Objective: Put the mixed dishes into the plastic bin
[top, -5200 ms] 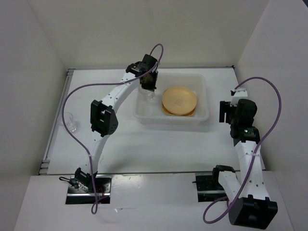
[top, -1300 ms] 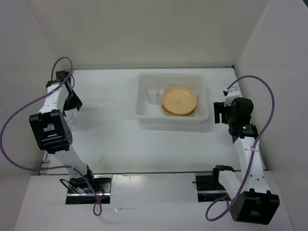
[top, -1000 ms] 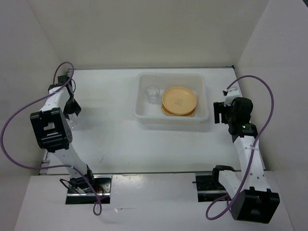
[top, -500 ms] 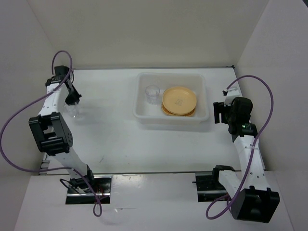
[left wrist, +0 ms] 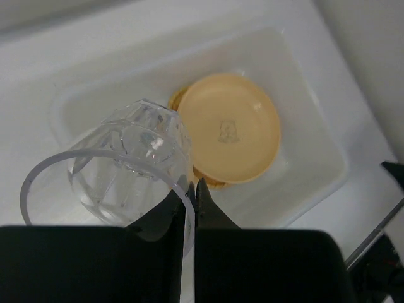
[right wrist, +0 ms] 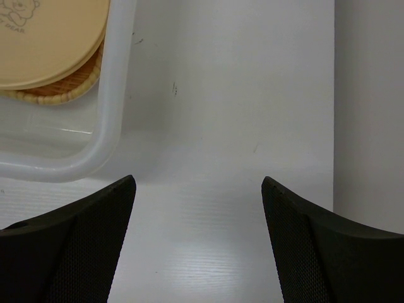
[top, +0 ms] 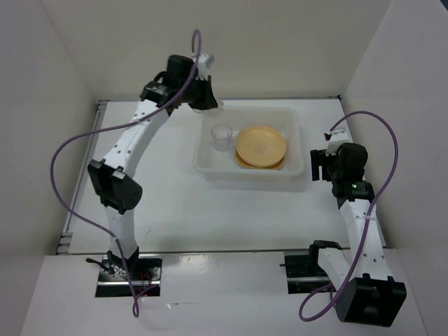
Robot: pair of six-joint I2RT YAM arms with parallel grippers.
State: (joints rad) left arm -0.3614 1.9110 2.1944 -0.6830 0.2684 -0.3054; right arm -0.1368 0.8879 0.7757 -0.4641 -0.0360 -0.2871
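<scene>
The right gripper point(right wrist: 196, 183) sits just beside the right-hand end of the plastic bin point(top: 252, 175), well above the table, with its jaws spread wide and nothing between them. It plays no part in the risk unless it swings in against the bin wall.

Inside the bin, a round tan-yellow plate point(top: 260, 145) tops a stack towards the right end, with the woven plate point(right wrist: 63, 91) showing under its edge. A small clear glass cup point(top: 222, 135) stands upright in the left half of the bin, close to the stack.

Furthest out, the left gripper point(left wrist: 191, 189) hangs above the bin's far left corner. Its fingers are pinched shut on the thin rim wall of the second glass cup point(left wrist: 126, 164), which lies tilted on its side in the grip.

The hazards probably lie here:
- The hold is a narrow nip on smooth glass, so the cup could pivot or slip out before it is low enough.
- Let go from this height, it would likely strike the standing cup or the plate edge and chip, or bounce off the bin's rim onto the table.
- Released at this tilt, it may roll inside the bin rather than settle
</scene>
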